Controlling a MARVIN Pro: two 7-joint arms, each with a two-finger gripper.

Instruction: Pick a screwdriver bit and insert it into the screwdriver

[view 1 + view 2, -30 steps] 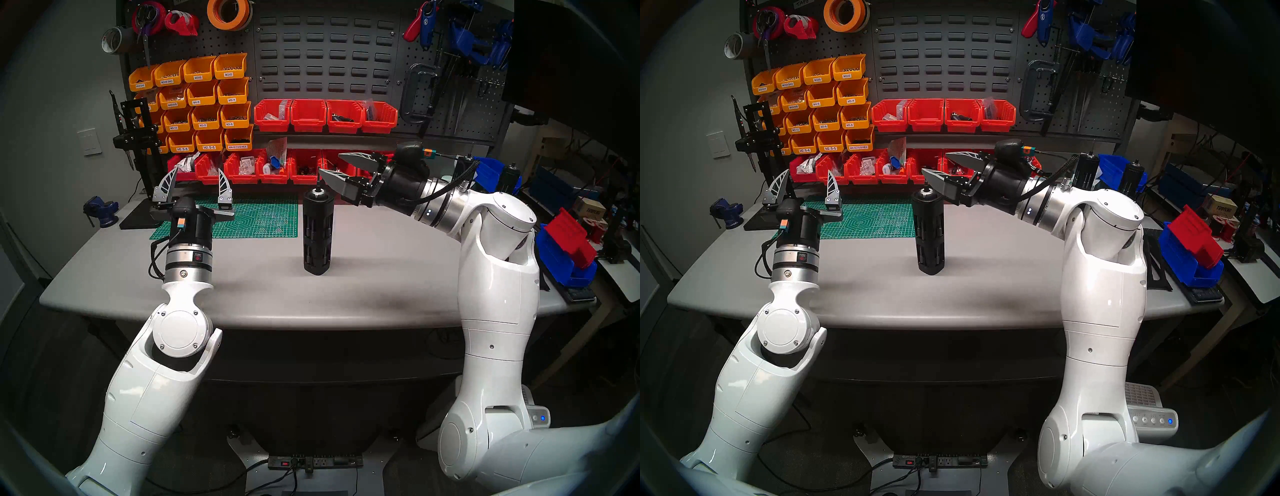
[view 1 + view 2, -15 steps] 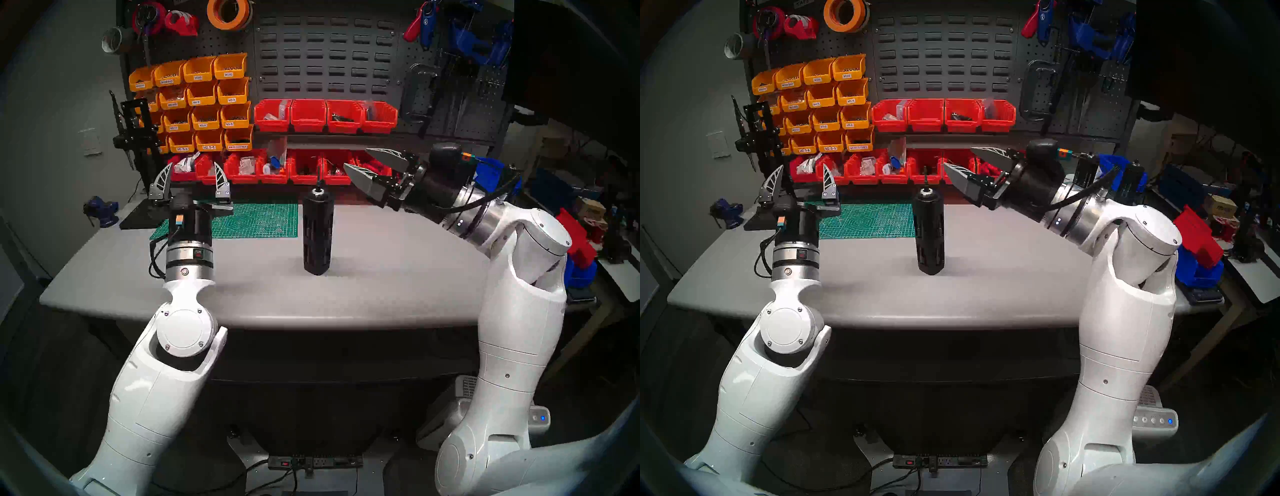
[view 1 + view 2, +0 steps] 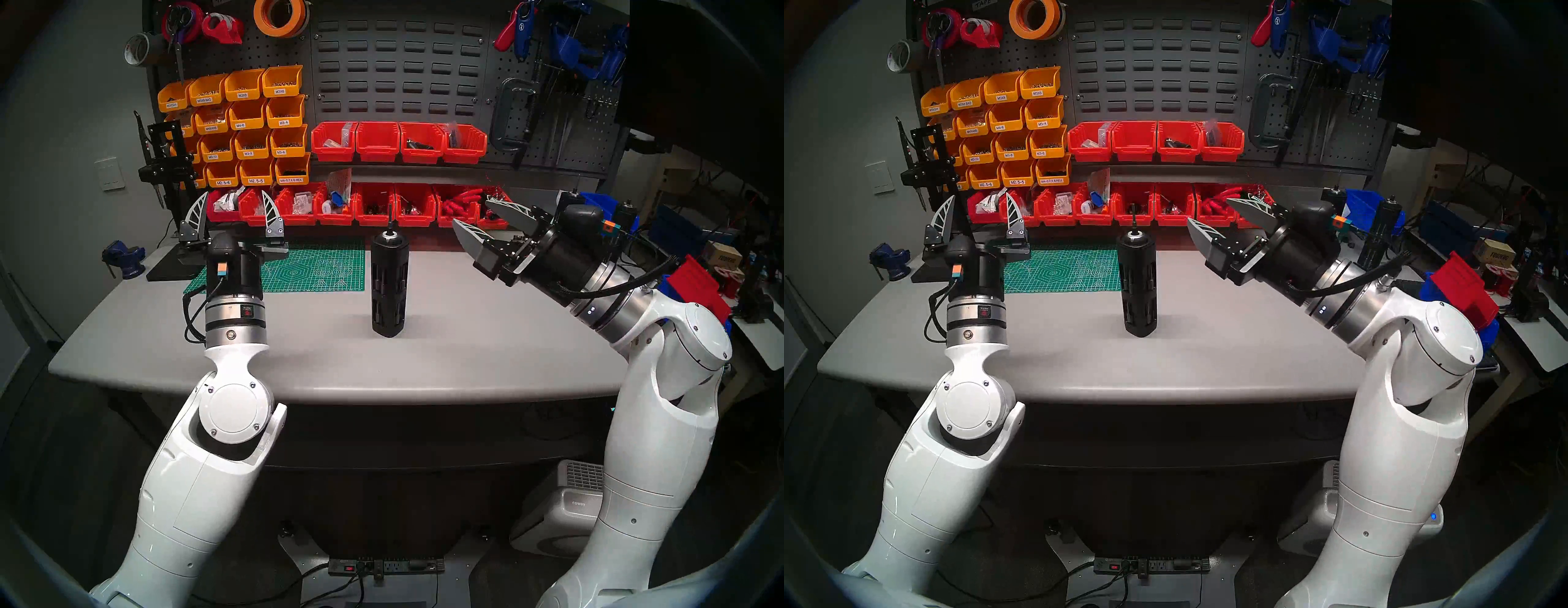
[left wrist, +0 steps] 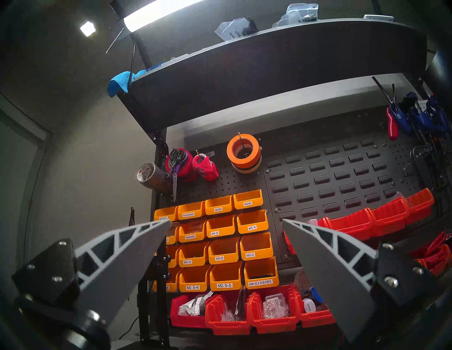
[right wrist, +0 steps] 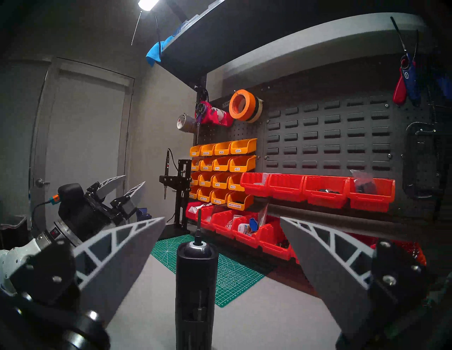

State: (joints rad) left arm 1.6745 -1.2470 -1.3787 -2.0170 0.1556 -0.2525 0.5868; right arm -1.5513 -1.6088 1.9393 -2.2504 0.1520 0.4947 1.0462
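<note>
The screwdriver [image 3: 389,288], a tall black slotted cylinder, stands upright mid-table; it also shows in the head right view [image 3: 1139,288] and the right wrist view [image 5: 195,288]. The thin dark screwdriver bit [image 3: 390,215] stands upright in its silver-ringed top socket, as the head right view [image 3: 1134,216] and the right wrist view [image 5: 198,224] also show. My right gripper [image 3: 471,212] is open and empty, well to the right of the screwdriver's top, pointing at it [image 5: 222,218]. My left gripper [image 3: 235,197] is open and empty, pointing up, far to the left [image 4: 226,221].
A green cutting mat [image 3: 314,267] lies behind the screwdriver. Red bins [image 3: 373,208] line the back edge, with orange bins [image 3: 246,123] on the pegboard above. A black stand [image 3: 169,191] and a blue vise [image 3: 123,259] are at the back left. The grey table [image 3: 466,339] reaches forward.
My right gripper, open, has drawn back to the right and a little down from the screwdriver's top. The bit stays standing in the socket. My left arm has shifted slightly.
</note>
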